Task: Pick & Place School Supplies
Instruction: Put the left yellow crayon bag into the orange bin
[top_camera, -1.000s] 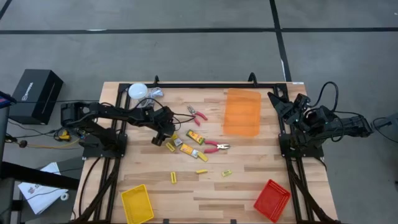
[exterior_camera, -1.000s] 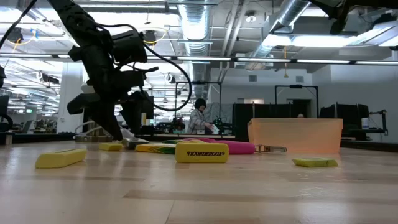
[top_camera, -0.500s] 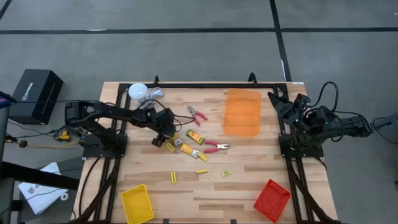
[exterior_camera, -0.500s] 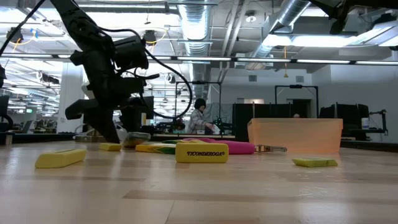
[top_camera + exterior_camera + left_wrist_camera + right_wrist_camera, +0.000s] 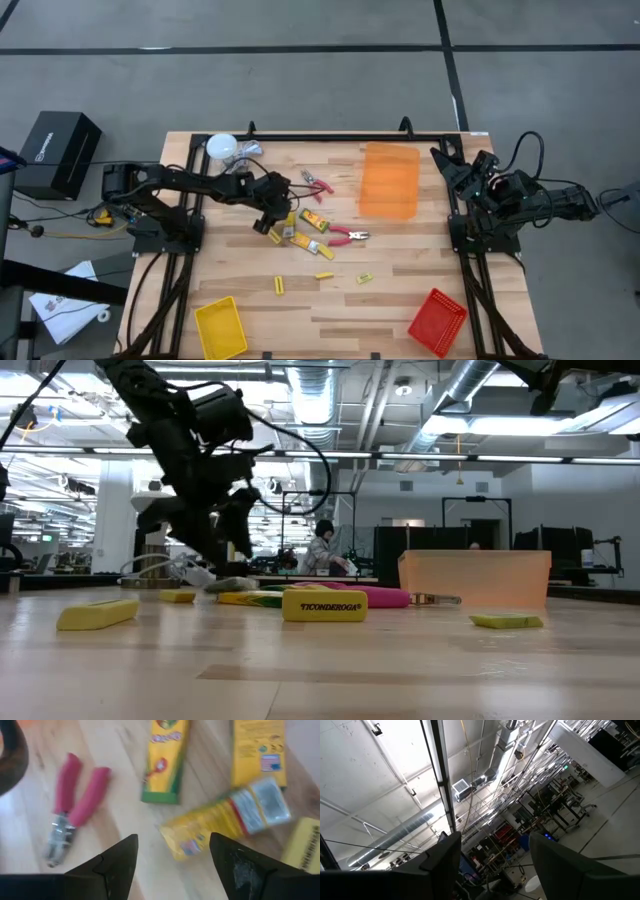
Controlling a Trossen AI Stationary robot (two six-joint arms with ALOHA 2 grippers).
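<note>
Left claw (image 5: 172,857), fingers spread and empty, poised over the cluster of school supplies near the middle of the surface (image 5: 400,290). Between its fingertips in the left wrist view lies a crumpled yellow packet (image 5: 225,822); this packet serves as the landmark below. Just beyond the yellow packet lies a crayon box (image 5: 165,760), and beside that box a second yellow box (image 5: 257,750); a yellow block (image 5: 302,845) sits just to the packet's side. A pair of red-handled pliers (image 5: 75,805) lies apart from the packet, on its other side.

In the high view the left claw (image 5: 272,215) stands over the near end of this cluster. The orange tray (image 5: 390,180) is well apart from the packet, and the yellow tray (image 5: 221,327) and red tray (image 5: 438,322) farther still, at the surface's corners.

Judged step: closing in for a pick. To do it well, the fingers should straddle the packet across its narrow side, descend until they flank it without nudging the neighbouring block, then close. The packet looks soft, so it may buckle.

Right claw (image 5: 492,855), fingers spread and empty, is parked at the surface's edge beyond the orange tray, pointing at the ceiling.
</note>
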